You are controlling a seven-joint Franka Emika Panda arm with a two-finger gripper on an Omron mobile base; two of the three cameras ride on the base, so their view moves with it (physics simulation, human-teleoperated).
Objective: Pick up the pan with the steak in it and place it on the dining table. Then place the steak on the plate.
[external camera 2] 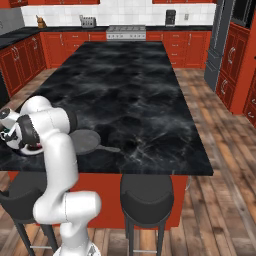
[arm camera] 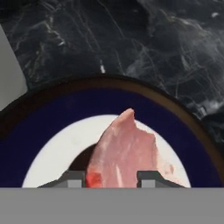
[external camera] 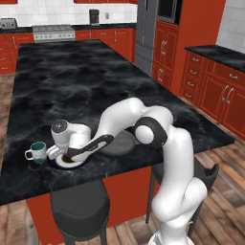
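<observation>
Black marble dining table point(external camera: 95, 86), pan point(external camera 2: 85, 140) already parked; the gripper point(arm camera: 111, 177) hung over the plate point(arm camera: 52, 127), jaws barely parted around the steak point(arm camera: 124, 148), apparently releasing it there.

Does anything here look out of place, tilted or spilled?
Nothing stands out. The pan sits flat on the table, the mug stands upright, and the steak is over the plate, between the end effector tips.

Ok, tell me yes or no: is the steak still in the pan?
No, in the hand view the steak lies over the plate, while the pan sits empty on the dining table.
</observation>
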